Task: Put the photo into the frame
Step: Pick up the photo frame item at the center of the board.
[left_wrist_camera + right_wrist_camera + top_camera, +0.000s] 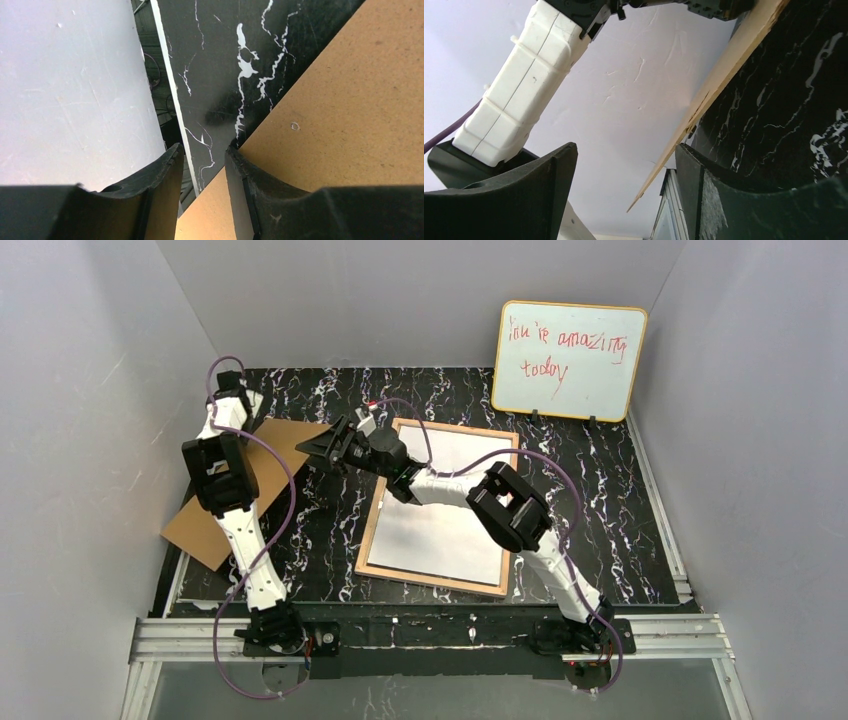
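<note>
The frame (372,530) lies flat mid-table, tan wood rim up, with a pale white-grey surface filling it. No dark print shows; I cannot tell whether that surface is the photo. A plain brown backing board (205,525) lies at the left under the left arm. My left gripper (248,412) is mostly shut at the board's far edge; in the left wrist view (204,150) the board (350,100) runs under its fingers. My right gripper (318,445) is open at the board's right corner. The right wrist view (626,147) shows the board's thin edge (724,65) between its fingers, tilted off the table.
An orange-rimmed whiteboard (568,360) with red writing leans on the back wall at the right. Grey walls enclose the black marble table (610,500) on three sides, with the left wall close to the left gripper. The left arm's white link (519,85) hangs near the right gripper.
</note>
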